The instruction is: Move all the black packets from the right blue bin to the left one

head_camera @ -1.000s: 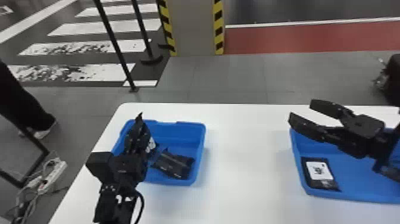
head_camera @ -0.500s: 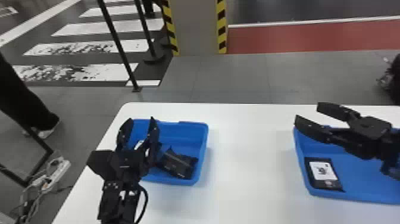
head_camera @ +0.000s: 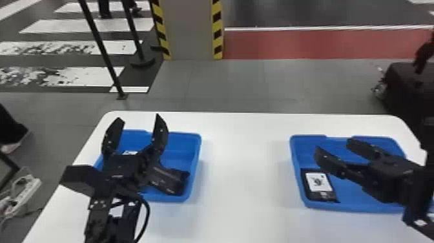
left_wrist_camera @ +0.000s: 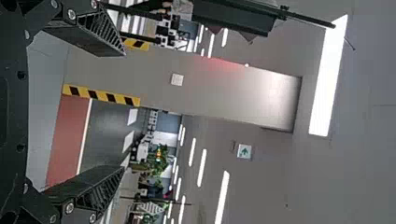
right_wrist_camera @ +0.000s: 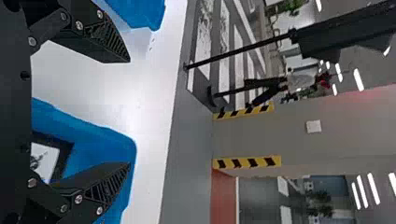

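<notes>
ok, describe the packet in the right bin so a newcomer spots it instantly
On the white table, find the right blue bin. In its near left corner lies a flat black packet. Its white label with a dark drawing faces up, unlike the plain dark packet in the left bin.

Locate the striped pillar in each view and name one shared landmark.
Head view: pillar at the upper edge, just left of centre.
Left wrist view: pillar lies sideways across the middle.
Right wrist view: pillar lies sideways beyond the white table.
Shared landmark: red floor strip by its base.
</notes>
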Controlling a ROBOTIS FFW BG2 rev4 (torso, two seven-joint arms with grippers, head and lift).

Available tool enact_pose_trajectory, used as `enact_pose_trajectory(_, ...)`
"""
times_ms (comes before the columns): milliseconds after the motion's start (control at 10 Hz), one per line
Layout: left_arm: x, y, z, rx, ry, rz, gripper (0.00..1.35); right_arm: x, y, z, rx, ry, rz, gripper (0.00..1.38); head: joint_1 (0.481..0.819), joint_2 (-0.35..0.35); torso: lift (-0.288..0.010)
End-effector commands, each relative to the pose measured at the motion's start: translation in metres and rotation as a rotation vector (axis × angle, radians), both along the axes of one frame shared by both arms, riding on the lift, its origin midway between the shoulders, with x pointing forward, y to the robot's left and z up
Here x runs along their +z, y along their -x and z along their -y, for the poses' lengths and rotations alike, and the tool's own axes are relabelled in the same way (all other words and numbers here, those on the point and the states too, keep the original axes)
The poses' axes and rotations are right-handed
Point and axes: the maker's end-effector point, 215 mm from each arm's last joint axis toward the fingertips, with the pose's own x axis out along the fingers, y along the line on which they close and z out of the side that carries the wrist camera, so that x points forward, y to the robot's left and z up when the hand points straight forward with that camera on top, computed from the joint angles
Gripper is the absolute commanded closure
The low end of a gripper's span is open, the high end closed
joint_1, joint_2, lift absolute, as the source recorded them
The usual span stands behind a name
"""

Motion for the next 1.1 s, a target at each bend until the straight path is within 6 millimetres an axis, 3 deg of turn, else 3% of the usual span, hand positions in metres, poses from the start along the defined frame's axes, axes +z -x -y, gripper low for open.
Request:
enact_pose_trajectory(0,0.004,0.000,0.006,-0.020,-0.004,-0.017,0.17,-0.011,0.026,0.002,-0.043,0.034,-0.089,0.26,0.695,0.074,-0.110)
enact_pose_trajectory(400,0.001,0.002,0.010,-0.041,-0.003,-0.035,0.17,-0.049,0.034,0.039,-0.240,0.112,-0.218,0.26,0.695,0.021,-0.110)
enact_pose_trajectory(800,-0.003,0.004,0.009,-0.045,-0.004,-0.044,0.17,-0.107,0.010,0.058,-0.301,0.108,-0.344,0.26,0.695,-0.008,-0.110)
enact_pose_trajectory(1000,-0.004,0.005,0.006,-0.040,-0.004,-0.044,0.17,-0.114,0.002,0.056,-0.307,0.108,-0.359,0.26,0.695,-0.011,-0.110)
